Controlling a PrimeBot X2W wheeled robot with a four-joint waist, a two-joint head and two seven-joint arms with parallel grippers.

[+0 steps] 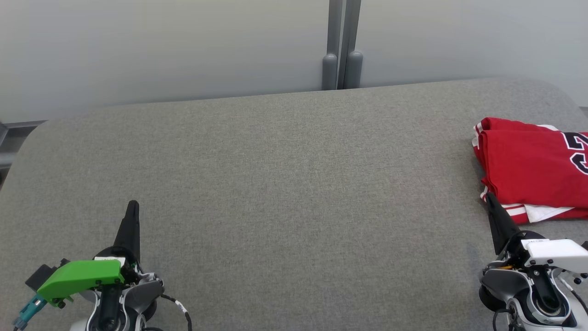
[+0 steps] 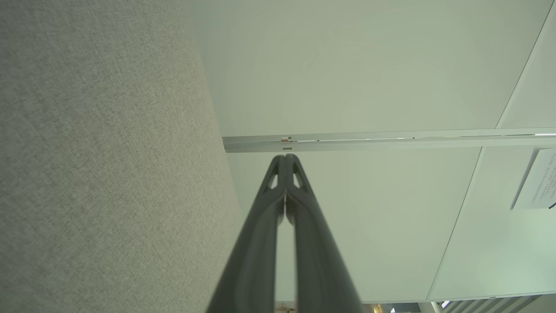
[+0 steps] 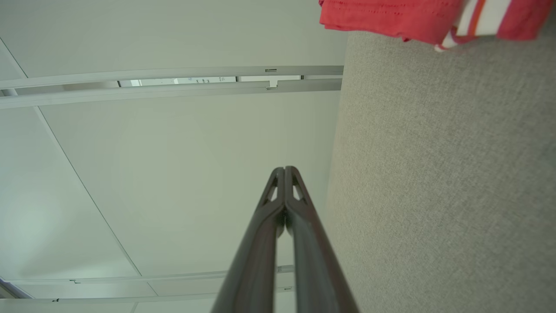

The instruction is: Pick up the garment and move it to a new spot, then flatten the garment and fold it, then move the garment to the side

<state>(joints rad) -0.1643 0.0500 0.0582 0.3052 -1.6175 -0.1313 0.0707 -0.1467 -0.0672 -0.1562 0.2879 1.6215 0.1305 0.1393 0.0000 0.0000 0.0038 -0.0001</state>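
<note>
**Table** (image 1: pixel 275 184). Grey woven covering, rounded far corners. Takes up most of the head view.

**Wall panels** (image 1: pixel 161 46). Pale and plain. Stand behind the table, split by two grey posts (image 1: pixel 342 69).

**Garment** (image 1: pixel 528 165). Red jersey with white and red striped trim. Lies folded flat on the table at the far right, cut off by the right edge of the head view. Bears a dark numeral outlined in white, cropped and so not readable for certain.

**Left gripper** (image 1: pixel 133 204). Sits at lower left over bare table, well apart from the garment. Fingers (image 2: pixel 263 226) pressed together, tips meeting. Pinches nothing. Carries a green cover (image 1: pixel 78 278) at the wrist.

**Right gripper** (image 1: pixel 489 196). Sits at lower right, tip just beside the garment's near left corner. Fingers (image 3: pixel 265 234) pressed together. Pinches nothing. Carries a white cover (image 1: pixel 558 253) at the wrist.

**Notice sheet** (image 2: pixel 538 178). Hangs on the wall at the right of the left wrist view. Text too small to read.

**Small white label** (image 1: pixel 535 241). Sits beside the white cover. Print too small to read.
</note>
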